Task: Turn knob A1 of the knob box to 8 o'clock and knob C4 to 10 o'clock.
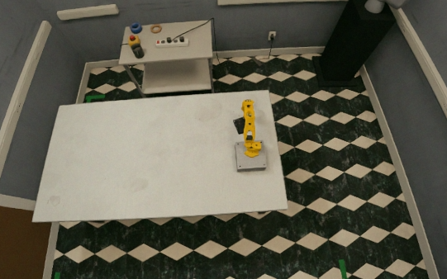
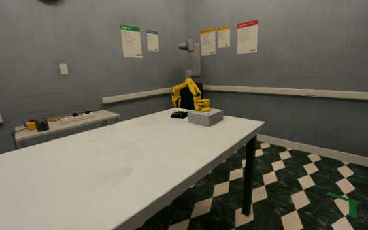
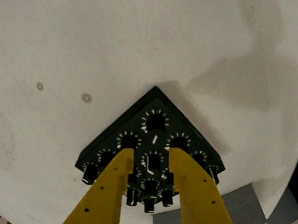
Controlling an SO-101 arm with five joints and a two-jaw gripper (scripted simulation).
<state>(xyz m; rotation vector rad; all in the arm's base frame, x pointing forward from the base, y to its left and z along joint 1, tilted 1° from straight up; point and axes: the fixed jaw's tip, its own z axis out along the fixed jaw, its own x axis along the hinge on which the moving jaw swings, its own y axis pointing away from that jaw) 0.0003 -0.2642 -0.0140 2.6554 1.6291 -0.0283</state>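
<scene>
White table carries the grey base block near its far right corner, so the yellow arm reaches the knob box lying just beside the block. Box sits corner-on under the wrist view. Gripper hangs over the knobs, jaws nearly closed, gripping nothing; narrow stance likely suits pinching one small knob. Which knob it targets: cannot tell.
</scene>
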